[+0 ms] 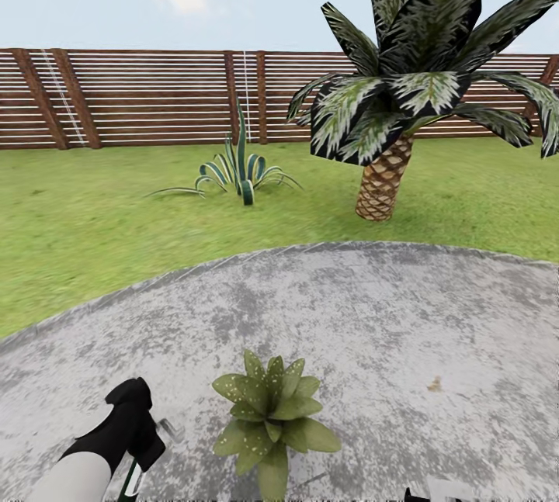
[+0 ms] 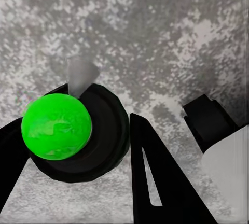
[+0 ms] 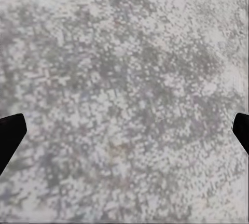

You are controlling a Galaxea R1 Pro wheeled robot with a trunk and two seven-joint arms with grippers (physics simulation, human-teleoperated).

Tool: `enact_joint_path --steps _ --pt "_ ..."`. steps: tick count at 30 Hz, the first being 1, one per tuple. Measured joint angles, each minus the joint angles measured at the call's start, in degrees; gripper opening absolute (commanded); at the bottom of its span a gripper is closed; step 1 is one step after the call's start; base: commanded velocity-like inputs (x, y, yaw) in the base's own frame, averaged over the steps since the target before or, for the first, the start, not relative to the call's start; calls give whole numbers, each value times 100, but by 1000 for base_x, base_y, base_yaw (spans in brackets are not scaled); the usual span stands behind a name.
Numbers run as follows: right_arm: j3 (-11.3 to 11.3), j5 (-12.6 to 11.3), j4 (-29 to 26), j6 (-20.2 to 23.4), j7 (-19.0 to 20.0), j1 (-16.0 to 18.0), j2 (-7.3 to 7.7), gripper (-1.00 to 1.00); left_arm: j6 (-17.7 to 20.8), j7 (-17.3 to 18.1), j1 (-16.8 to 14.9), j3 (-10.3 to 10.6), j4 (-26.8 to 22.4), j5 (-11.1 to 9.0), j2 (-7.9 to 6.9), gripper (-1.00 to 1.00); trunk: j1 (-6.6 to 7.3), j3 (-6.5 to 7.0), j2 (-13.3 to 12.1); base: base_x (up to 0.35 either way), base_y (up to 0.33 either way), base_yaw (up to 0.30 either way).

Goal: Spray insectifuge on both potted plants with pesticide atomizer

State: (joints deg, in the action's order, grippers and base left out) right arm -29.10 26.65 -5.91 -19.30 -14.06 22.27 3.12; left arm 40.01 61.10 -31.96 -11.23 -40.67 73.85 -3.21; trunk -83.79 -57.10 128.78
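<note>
Left gripper [image 2: 98,156] is clamping the pesticide atomizer [image 2: 67,130] beside the potted plant [image 1: 272,417], so aiming its nozzle [image 2: 80,73] over the leaves looks wise.

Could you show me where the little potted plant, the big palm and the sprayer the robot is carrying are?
potted plant [image 1: 270,414], head view, centre of its leaf rosette.
palm [image 1: 383,185], head view, scaly brown trunk.
pesticide atomizer [image 2: 57,126], left wrist view, bright green round top.
</note>
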Motion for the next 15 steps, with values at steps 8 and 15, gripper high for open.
enact_joint_path --steps 8,15 --pt "3 0 0 0 -10 1 -10 100 -1 5 1 4 13 -5 24 -100 0 0 0 -183 -199 64" --pt "1 0 1 0 -13 1 -14 100 15 -24 1 -13 12 -33 22 -100 4 0 0 75 -208 258"
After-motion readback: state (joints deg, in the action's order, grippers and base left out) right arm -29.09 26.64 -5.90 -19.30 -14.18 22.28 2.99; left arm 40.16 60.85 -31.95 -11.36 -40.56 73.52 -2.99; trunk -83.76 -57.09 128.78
